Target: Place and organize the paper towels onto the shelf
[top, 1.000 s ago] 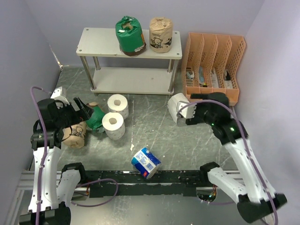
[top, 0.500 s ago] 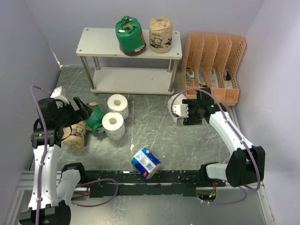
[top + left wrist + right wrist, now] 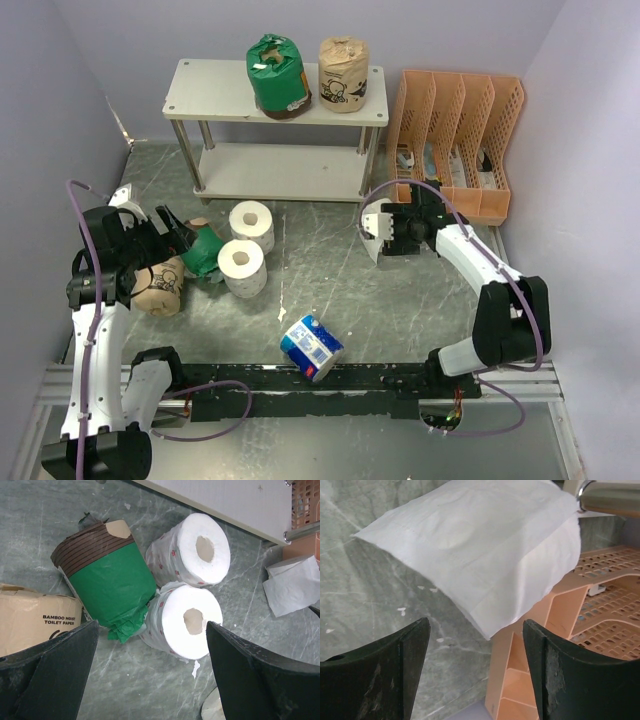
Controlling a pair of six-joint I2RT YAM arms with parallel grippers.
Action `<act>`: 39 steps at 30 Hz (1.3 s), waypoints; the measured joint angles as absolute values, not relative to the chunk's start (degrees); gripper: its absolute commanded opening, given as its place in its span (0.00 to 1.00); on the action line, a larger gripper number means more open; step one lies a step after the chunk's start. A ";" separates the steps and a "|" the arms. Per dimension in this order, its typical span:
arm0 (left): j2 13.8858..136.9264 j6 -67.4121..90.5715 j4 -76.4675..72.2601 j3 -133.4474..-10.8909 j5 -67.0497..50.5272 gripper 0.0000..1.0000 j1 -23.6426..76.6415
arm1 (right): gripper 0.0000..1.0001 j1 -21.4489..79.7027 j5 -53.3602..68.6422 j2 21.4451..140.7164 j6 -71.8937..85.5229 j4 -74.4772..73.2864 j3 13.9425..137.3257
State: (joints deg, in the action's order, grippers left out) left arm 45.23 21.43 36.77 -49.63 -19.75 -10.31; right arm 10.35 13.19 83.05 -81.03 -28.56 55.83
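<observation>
The shelf [image 3: 215, 92] carries a green-wrapped roll [image 3: 278, 75] and a tan roll [image 3: 343, 72] on its top board. On the floor lie two bare white paper towels [image 3: 252, 224] [image 3: 242, 268], a green roll [image 3: 207, 250], a tan roll [image 3: 160, 290] and a blue-and-white roll [image 3: 311, 347]. My left gripper [image 3: 172, 238] [image 3: 151, 625] is open, just short of the green roll [image 3: 107, 580] and the nearer white roll [image 3: 187, 622]. My right gripper [image 3: 386, 238] [image 3: 476, 621] is open; a third white roll [image 3: 371, 230] with a loose sheet [image 3: 480, 550] lies just ahead of its tips.
The orange slotted organizer [image 3: 455, 135] [image 3: 600, 605] stands right of the shelf, close beside my right gripper. The shelf's silver leg [image 3: 610, 497] is just above the loose sheet. Purple walls close the space left, back and right.
My right arm has stretched out low toward the back, its gripper shifting slightly toward the shelf leg with the jaws a little narrower. The left arm and the rolls have not moved.
</observation>
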 measured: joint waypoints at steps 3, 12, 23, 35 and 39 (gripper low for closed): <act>45.23 21.43 36.77 -49.63 -19.75 0.99 -10.33 | 0.61 10.35 13.58 83.72 -80.99 -26.33 55.83; 45.34 21.43 36.77 -49.63 -19.73 1.00 -10.59 | 0.06 10.09 13.54 86.87 -80.38 -22.72 56.25; 46.17 21.43 36.75 -49.63 -19.75 1.00 -11.64 | 0.00 9.74 20.49 88.68 -72.75 -31.03 62.39; 47.31 21.43 36.71 -49.54 -19.99 0.99 -12.71 | 0.00 10.31 45.56 76.95 -18.79 -31.75 64.93; 47.88 21.43 36.69 -49.54 -20.18 0.99 -13.13 | 0.00 11.92 48.10 78.19 -2.63 -27.42 68.42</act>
State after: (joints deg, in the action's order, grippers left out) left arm 47.88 21.43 36.69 -49.54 -20.18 -13.13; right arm 11.92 48.10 78.19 -2.63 -27.42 68.42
